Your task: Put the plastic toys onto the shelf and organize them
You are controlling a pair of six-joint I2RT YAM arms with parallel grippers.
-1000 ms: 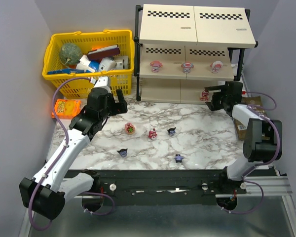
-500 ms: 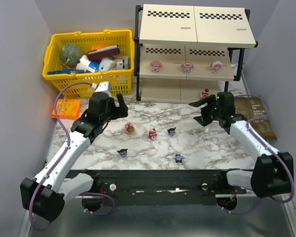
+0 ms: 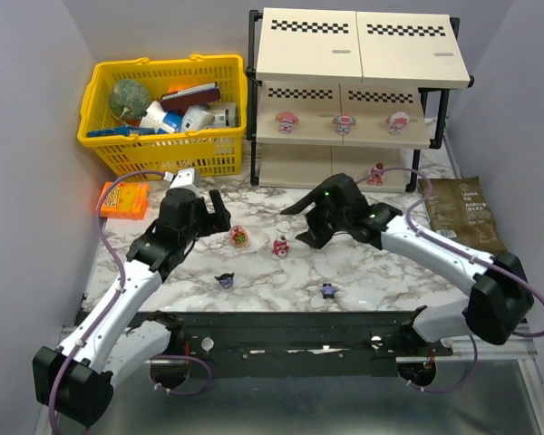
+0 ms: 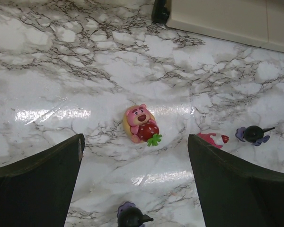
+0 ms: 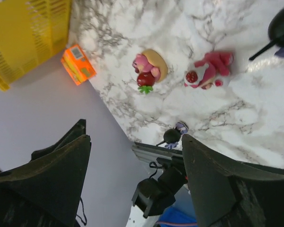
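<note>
The shelf stands at the back right. Three pink-and-white toys sit on its middle board and one red-pink toy on its bottom board. On the marble lie a red-pink bear with a strawberry, a red-pink toy and two dark toys. My left gripper is open, just left of and above the bear. My right gripper is open over the table's middle, right of the red-pink toy. A third dark toy shows in the right wrist view.
A yellow basket with larger items stands at the back left. An orange packet lies in front of it. A dark brown pouch lies right of the shelf. The shelf's foot is near the bear.
My right arm has swung left from the shelf's bottom board to the table's middle, still open. My left gripper has moved slightly nearer and lower toward the bear.
</note>
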